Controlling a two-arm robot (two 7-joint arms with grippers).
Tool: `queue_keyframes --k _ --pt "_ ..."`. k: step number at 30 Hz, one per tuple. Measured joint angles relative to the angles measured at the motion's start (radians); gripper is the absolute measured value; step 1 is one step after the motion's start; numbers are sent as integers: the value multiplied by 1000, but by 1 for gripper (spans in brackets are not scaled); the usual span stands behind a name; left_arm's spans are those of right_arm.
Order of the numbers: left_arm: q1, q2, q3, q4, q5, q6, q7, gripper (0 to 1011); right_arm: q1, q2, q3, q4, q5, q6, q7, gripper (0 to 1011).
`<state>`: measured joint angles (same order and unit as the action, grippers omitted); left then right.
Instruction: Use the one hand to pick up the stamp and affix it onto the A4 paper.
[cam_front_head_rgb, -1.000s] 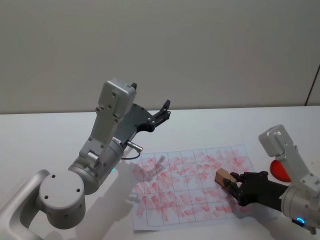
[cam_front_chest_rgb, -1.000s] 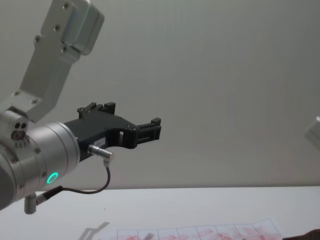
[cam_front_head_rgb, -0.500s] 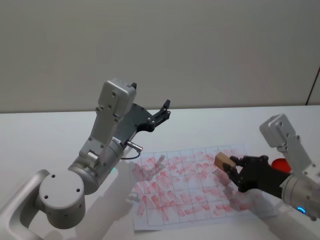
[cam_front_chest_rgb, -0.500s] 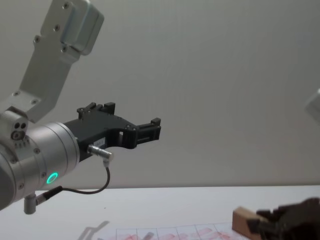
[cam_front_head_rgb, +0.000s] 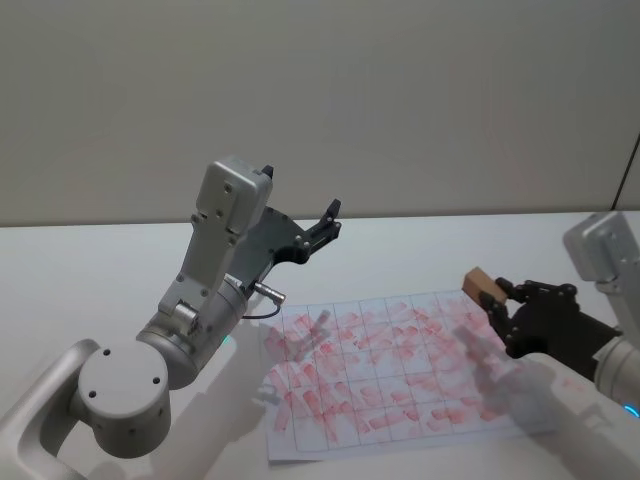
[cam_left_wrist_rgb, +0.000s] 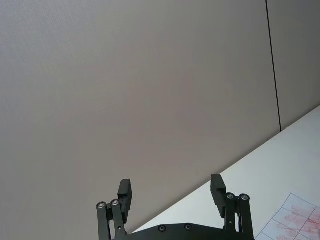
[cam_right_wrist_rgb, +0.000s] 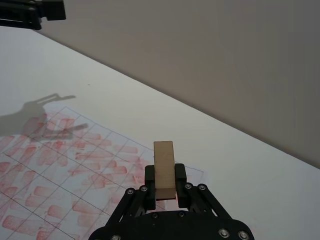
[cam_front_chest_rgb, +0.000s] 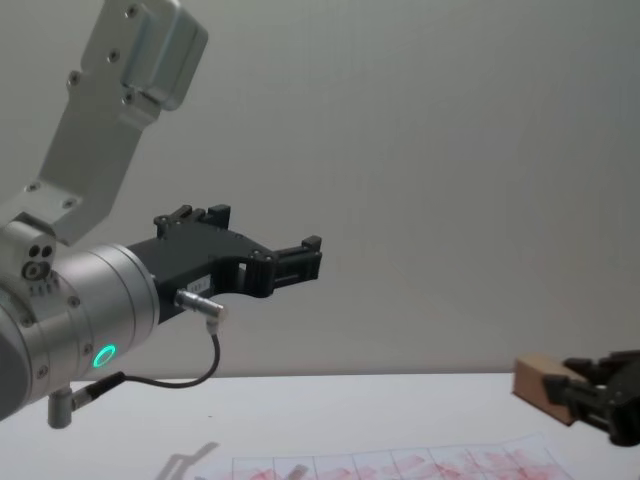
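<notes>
Above the right edge of the A4 paper (cam_front_head_rgb: 380, 385), clear of the sheet, the stamp (cam_front_head_rgb: 481, 282) is held clamped in the right gripper (cam_front_head_rgb: 497, 297); the paper is laid flat on the white table (cam_front_head_rgb: 90, 280); the left gripper (cam_front_head_rgb: 330, 218) is parked raised over the table beyond the paper's left end, its fingers spread wide.

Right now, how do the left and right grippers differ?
The left gripper is open and empty; the right gripper is shut on the wooden stamp. The left gripper is raised high, aimed at the wall; the right gripper hangs low, above the A4 paper's far right corner. Both are black.
</notes>
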<state>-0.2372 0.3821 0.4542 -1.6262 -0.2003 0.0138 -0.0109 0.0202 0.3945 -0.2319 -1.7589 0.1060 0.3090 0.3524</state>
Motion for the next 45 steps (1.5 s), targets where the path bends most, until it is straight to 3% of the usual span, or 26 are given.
queue_keyframes --k 10,25,35,45 --pt "0 0 0 0 0 0 0 1001 -73 35 29 -57 46 31 -116 213" --pt "0 0 0 0 0 0 0 1001 -174 75 89 -91 127 136 -308 213" --pt "0 0 0 0 0 0 0 1001 -176 81 107 -65 132 156 -340 213" --pt "0 0 0 0 0 0 0 1001 -146 79 112 -32 106 156 -326 213"
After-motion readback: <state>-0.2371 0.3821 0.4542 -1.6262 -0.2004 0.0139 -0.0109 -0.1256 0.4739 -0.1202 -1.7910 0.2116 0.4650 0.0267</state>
